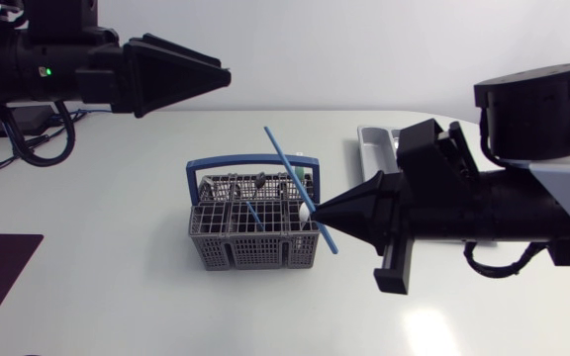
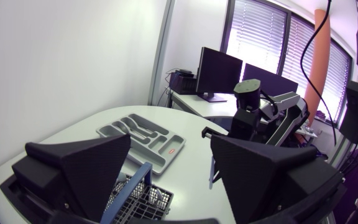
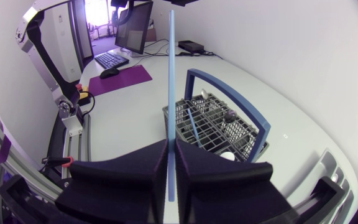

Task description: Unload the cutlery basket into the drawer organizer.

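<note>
Above the cutlery basket (image 1: pixel 255 249), the right gripper (image 1: pixel 317 214) clamps a thin blue stick (image 1: pixel 285 163) off-centre, so the stick may pivot or slip during transfer.

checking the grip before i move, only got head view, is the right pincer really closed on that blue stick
Observer: Yes, the right wrist view shows the right pincer shut on the blue stick, a finger each side.
Operator: and the other one
Observer: The left pincer is open, fingers wide apart in its wrist view.
Operator: where's the drop spot, can't see it
Observer: The organizer, whole in the left wrist view, beyond the basket.
</note>
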Motion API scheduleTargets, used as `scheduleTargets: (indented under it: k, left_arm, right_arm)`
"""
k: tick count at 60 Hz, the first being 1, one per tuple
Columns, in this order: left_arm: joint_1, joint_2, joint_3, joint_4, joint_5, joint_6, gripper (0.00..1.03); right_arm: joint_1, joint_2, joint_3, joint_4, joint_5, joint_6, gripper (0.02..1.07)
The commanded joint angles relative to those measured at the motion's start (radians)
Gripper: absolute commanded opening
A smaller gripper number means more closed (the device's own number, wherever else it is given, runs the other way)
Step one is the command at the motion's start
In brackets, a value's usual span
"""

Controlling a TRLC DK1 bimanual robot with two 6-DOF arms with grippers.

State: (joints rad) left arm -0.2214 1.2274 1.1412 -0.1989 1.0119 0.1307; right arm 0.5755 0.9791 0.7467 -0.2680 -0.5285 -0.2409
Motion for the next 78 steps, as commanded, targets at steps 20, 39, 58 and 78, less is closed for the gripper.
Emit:
scheduleTargets:
  k: [20,39,58,78]
  left_arm:
    - [0.063,-0.16,-0.118,-0.231,-0.11,0.339,0.98]
    - [-0.138,-0.217,-0.273,-0.31,-0.377,0.474,0.96]
    - [-0.191,-0.181,-0.308,-0.283,-0.509,0.328,0.94]
    - [-0.251,-0.135,-0.325,-0.231,-0.702,0.127,0.93]
  right_arm:
    - [-0.31,-0.077,-0.05,-0.066,-0.094,-0.02,0.09]
    - [-0.465,0.188,0.01,0.067,0.079,0.146,0.09]
    - [-0.453,0.564,0.191,0.116,0.312,0.296,0.09]
    - [-0.436,0.857,0.384,0.105,0.489,0.354,0.11]
